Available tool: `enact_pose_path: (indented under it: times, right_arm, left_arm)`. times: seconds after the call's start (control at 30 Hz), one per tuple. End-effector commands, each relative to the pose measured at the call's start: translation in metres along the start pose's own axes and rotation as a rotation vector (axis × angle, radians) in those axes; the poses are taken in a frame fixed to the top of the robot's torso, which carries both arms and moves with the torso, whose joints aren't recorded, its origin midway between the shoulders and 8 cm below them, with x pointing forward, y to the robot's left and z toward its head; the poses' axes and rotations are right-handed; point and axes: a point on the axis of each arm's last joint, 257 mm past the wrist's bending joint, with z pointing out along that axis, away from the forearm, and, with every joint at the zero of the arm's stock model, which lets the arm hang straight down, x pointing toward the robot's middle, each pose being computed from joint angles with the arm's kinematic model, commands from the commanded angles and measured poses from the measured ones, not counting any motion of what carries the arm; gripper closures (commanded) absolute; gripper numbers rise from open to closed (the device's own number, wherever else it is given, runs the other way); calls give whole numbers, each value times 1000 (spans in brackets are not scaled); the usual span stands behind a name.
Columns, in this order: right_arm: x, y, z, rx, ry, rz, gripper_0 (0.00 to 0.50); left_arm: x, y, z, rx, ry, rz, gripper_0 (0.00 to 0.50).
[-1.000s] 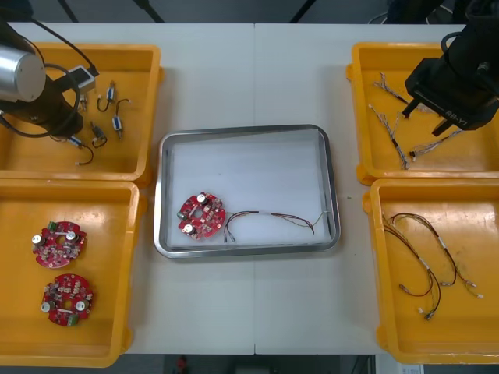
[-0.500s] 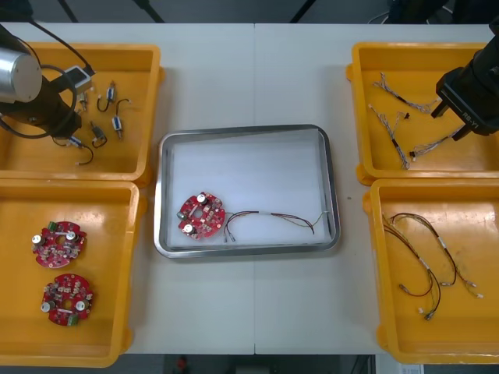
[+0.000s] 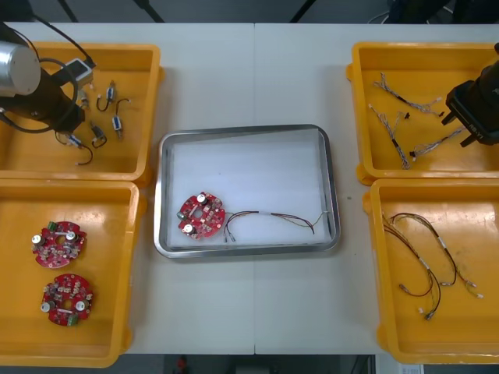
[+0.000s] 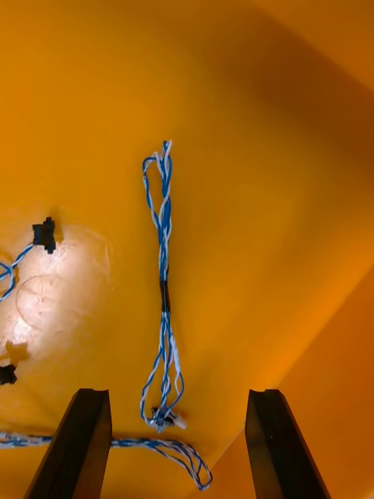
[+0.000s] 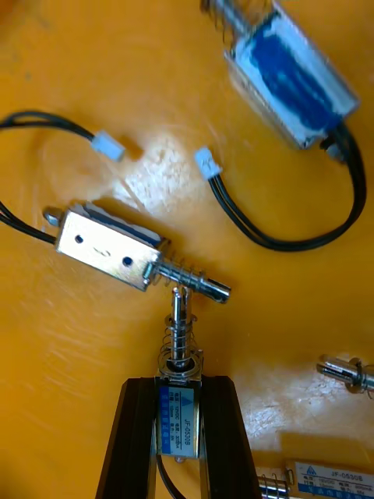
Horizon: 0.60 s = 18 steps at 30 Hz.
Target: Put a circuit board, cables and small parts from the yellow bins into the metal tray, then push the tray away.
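Yellow near left bin [image 3: 129,273], left of the metal tray [image 3: 331,187]: two circuit boards [image 3: 59,243] [image 3: 67,298]. Near right bin [image 3: 374,265], right of the tray: dark cables [image 3: 425,261]. Tray, mid-worktop [image 3: 249,78]: one red board [image 3: 202,216] in its near left corner, a thin cable [image 3: 273,218] beside it. Far left bin [image 3: 148,117]: left jaws clenched on a small metal part [image 5: 180,405], another part [image 5: 109,249] just beyond. Far right bin [image 3: 360,117]: right jaws released, spread over a blue and white cable [image 4: 162,296].

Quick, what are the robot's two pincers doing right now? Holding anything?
Left pincer: shut on a small silvery metal part.
Right pincer: open, empty, over a twisted blue and white cable.
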Motion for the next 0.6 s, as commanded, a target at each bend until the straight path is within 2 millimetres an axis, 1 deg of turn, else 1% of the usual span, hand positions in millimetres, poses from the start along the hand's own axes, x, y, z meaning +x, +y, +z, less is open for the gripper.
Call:
enact_pose_path:
  times: [0.03,0.17,0.27,0.37,0.4,0.5,0.53,0.6]
  right_arm:
    - [-2,35,-8,-87,-16,0,0]
    - [-2,37,2,-94,-22,-1,0]
    - [0,39,10,-98,-26,-3,0]
    - [2,37,18,-91,-29,-4,0]
    - [3,37,19,-90,-29,-7,0]
    - [4,34,29,-75,-48,-23,0]
    - [2,34,29,-74,-55,-26,0]
    - [3,32,34,-67,-61,-34,0]
  left_arm:
    - [-49,23,-30,-35,-74,4,500]
    - [-53,33,-41,-43,-70,0,500]
    - [-57,40,-56,-32,-57,-5,500]
    - [-57,42,-71,-6,-44,-24,500]
    - [-56,42,-74,1,-38,-26,500]
    - [-51,40,-91,46,-15,-50,500]
    - [-50,40,-94,53,-9,-52,500]
    - [-48,39,-107,76,3,-57,500]
